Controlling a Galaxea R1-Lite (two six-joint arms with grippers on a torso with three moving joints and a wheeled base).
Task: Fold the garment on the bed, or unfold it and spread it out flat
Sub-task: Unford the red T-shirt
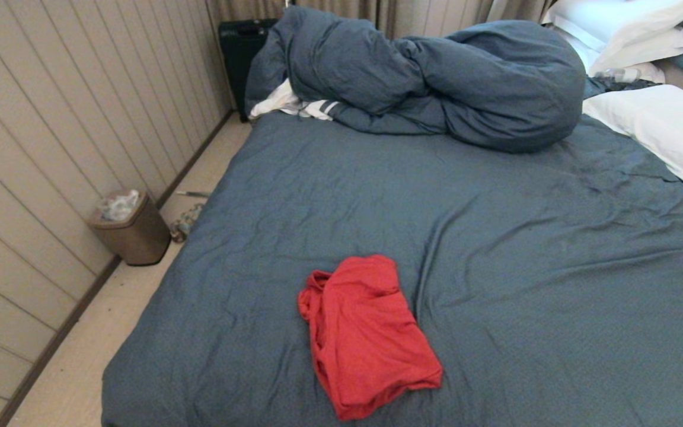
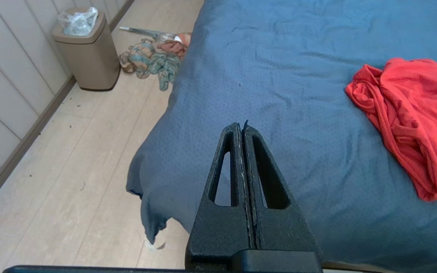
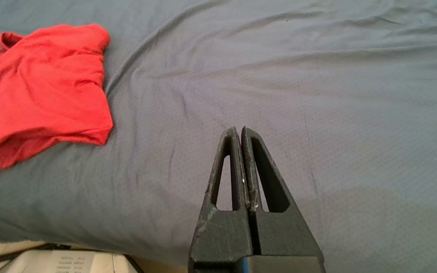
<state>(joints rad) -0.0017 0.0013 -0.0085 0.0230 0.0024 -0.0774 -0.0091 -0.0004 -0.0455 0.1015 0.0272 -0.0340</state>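
My two grippers, left (image 2: 242, 127) and right (image 3: 239, 131), are matte black. The T-shirt (image 1: 365, 335) shows plain red. The bed sheet (image 1: 525, 249) and bunched duvet (image 1: 436, 83) are dark blue-grey, the pillows (image 1: 667, 127) white. The bin (image 1: 131, 228) is tan, the floor rag (image 2: 152, 57) teal and rust.

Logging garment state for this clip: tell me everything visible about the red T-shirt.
The red T-shirt is soft knit fabric, lying loosely folded in a rumpled, roughly oblong bundle with bunched folds at its far end. No print shows, only plain red. It rests on the bed's blue-grey sheet, near the front edge. Neither gripper touches it.
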